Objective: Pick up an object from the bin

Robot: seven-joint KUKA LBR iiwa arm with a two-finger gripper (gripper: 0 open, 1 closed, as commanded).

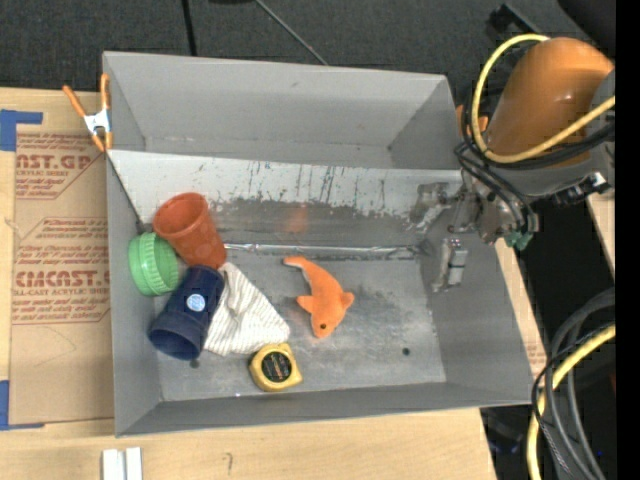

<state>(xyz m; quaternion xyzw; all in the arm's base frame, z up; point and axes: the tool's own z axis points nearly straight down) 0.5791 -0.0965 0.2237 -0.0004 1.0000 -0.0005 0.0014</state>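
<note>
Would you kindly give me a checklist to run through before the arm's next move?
End effector inside the bin, near its right wall: ok.
End effector over a thing: not ok; orange fish toy lies apart from it.
Room around orange fish toy: ok.
Gap between yellow tape measure and white cloth: cannot tell.
Room around navy cup, orange cup, green lid: not ok; crowded together.

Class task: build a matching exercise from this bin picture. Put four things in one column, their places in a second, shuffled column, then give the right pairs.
Things
1. orange toy fish
2. yellow tape measure
3. green lid
4. tool

Places
A. by the bin's left wall
B. by the right wall
C. middle of the floor
D. near the front wall

Pairs: 1-C, 2-D, 3-A, 4-B
</note>
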